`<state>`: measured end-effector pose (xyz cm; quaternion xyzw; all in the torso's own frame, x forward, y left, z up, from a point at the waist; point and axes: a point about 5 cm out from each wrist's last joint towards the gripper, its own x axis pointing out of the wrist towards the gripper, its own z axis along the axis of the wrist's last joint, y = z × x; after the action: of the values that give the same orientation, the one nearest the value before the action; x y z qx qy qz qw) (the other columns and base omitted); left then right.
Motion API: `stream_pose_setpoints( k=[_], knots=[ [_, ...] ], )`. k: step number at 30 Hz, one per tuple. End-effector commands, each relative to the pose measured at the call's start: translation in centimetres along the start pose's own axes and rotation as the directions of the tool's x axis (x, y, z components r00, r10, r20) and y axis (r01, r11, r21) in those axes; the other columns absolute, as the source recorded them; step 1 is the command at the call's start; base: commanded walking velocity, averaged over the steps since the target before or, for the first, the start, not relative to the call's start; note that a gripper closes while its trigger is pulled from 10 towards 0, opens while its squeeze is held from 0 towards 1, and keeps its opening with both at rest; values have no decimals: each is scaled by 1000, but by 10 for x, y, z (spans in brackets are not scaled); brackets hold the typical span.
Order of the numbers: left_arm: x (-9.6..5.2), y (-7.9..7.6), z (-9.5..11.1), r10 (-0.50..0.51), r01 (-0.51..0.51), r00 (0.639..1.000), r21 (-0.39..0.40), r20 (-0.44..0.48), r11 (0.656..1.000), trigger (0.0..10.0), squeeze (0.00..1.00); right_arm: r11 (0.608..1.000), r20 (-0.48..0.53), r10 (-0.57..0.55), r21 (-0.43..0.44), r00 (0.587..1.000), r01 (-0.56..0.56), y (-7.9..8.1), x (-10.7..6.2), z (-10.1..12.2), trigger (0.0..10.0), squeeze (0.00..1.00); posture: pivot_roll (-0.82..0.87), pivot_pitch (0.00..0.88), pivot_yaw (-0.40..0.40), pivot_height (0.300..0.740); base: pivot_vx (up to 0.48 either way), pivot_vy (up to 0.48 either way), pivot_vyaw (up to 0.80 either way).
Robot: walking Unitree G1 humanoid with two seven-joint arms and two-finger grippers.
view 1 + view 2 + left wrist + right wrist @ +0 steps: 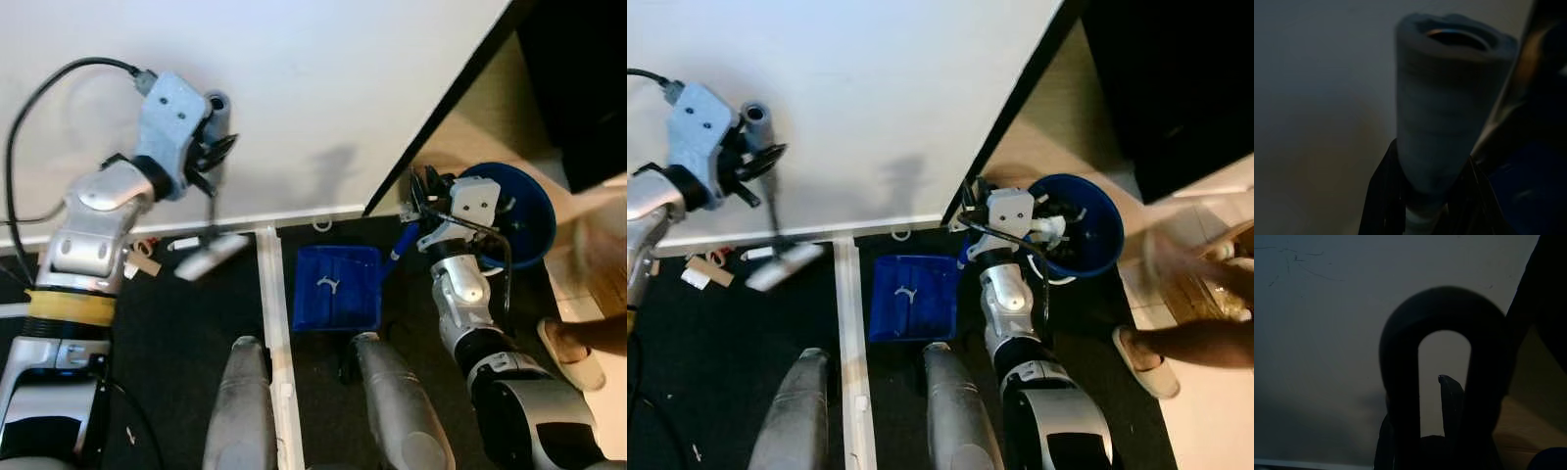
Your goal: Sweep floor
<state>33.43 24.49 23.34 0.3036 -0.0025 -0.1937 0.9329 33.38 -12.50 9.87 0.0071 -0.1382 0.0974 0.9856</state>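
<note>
You're mid-sweep, gathering stage: the left gripper (pixel 208 157) is clenching the grey handle of the broom (pixel 217 106) up high against the white wall (pixel 323 88), fingers wrapped around the grip just below its top end, as the left wrist view is showing. The broom head (pixel 210 257) is hanging blurred over the dark floor (pixel 176 333) just off the baseboard, beside the small scraps of litter (pixel 145 255) by the wall on your left. The right gripper (pixel 423 201) is holding the loop handle of the blue dustpan (pixel 336 286); the right wrist view is showing the fingers closed around that dark loop. The dustpan is lying flat on the floor between the white floor strip (pixel 276 323) and the right arm, with a small pale scrap already in it. A blue bin (pixel 524 211) is sitting just behind the right gripper, and a person's foot in a slipper (pixel 573 354) is standing near it on your right. Next move, as I'm reading it: drag the broom head behind the litter and push it across the strip toward the dustpan mouth, keeping the pan pressed flat. Watch the strip; it's looking like debris could be catching there.
</note>
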Motion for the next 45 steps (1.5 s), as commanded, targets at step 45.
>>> stream_pose_setpoints(
  k=[45],
  knots=[
    [12, 17, -89, 502, -573, 817, -289, -284, 767, 10000, 0, 999, -211, 33, 30, 977, -28, -11, -17, -28, 10000, 0, 107, 233, -113, 740, 0, 0, 0]
  ],
)
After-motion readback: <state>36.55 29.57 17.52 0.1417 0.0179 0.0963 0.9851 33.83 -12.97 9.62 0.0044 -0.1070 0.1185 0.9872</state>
